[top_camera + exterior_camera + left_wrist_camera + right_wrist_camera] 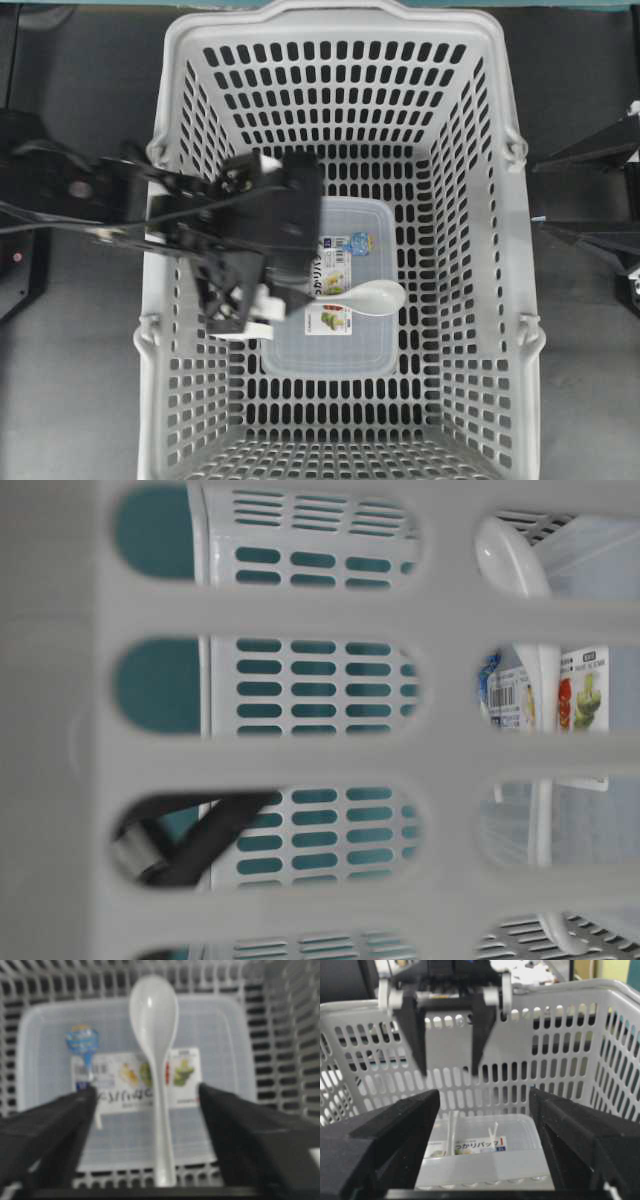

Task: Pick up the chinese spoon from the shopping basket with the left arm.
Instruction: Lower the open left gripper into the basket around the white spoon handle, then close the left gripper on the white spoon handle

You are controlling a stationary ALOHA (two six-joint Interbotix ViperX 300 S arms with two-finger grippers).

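The white chinese spoon [368,297] lies on a clear lidded container [330,345] on the floor of the grey shopping basket [500,120]. Its bowl points right and its handle points left. My left gripper [252,308] is inside the basket, above the handle, open and empty. In the left wrist view the spoon [154,1030] lies lengthwise between the spread fingers of the left gripper [147,1092], handle towards the camera. The right wrist view shows the left gripper [449,1067] hanging well above the container [485,1165]. My right gripper [484,1096] is open and empty outside the basket.
The right arm [595,190] stays beyond the basket's right wall. The container's printed label [125,1080] lies under the spoon handle. In the table-level view, basket slots frame the spoon [512,555] and a black arm part [200,840].
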